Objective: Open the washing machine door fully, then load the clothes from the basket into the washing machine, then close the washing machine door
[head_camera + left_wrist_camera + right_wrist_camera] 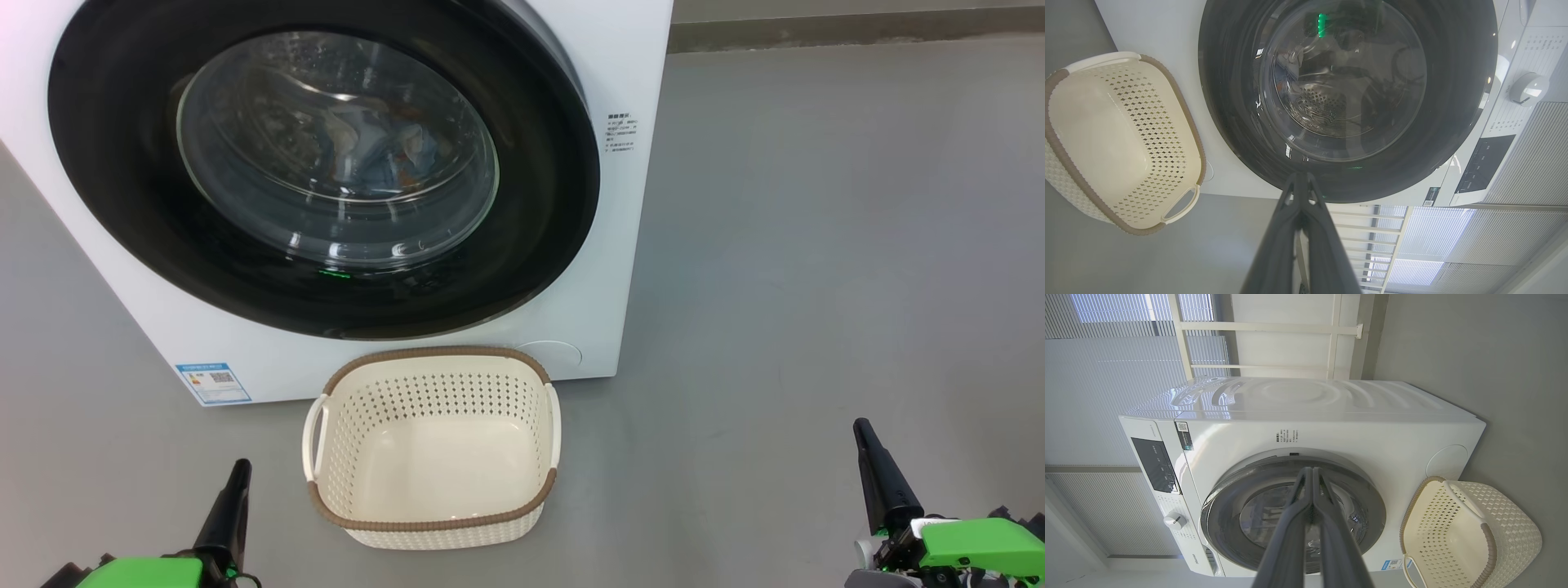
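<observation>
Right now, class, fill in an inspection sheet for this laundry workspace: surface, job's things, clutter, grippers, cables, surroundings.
Surface: smooth grey floor.
Job's things: washer stands on the floor; door shut; clothes inside the drum, seen through the glass; basket empty, close in front of the washer.
Clutter: nothing seen.
Grippers: left gripper and right gripper both shut, holding nothing, low on either side of the basket.
Cables: nothing seen.
Surroundings: blinds behind the washer.
</observation>
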Robot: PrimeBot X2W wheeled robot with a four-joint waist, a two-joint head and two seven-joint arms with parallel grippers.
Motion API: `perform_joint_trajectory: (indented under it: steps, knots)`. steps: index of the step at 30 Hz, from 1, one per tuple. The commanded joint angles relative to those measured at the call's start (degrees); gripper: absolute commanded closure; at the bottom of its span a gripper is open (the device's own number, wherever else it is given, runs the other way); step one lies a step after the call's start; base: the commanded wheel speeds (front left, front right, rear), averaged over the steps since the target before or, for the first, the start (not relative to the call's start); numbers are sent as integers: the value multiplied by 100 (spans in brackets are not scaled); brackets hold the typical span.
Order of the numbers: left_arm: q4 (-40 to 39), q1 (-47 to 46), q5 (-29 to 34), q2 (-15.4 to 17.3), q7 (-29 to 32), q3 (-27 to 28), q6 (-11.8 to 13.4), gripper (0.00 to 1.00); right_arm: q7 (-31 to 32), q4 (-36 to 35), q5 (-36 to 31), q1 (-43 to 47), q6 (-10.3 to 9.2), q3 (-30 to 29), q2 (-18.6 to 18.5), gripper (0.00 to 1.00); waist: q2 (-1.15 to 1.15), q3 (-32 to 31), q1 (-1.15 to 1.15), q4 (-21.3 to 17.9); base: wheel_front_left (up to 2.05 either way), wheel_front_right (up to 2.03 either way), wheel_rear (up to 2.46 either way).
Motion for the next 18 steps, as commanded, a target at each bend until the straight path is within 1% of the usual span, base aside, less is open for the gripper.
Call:
perform_joint_trajectory:
  steps: [1, 18]
  knots:
    - [-112, -236, -49, 148, 34, 195, -17, 100, 44, -140, 25, -233, 9, 132, -22, 100, 0, 0, 0, 0, 0, 0, 0]
    - [-112, -236, -49, 148, 34, 195, -17, 100, 45, -140, 23, -233, 9, 130, -20, 100, 0, 0, 0, 0, 0, 0, 0]
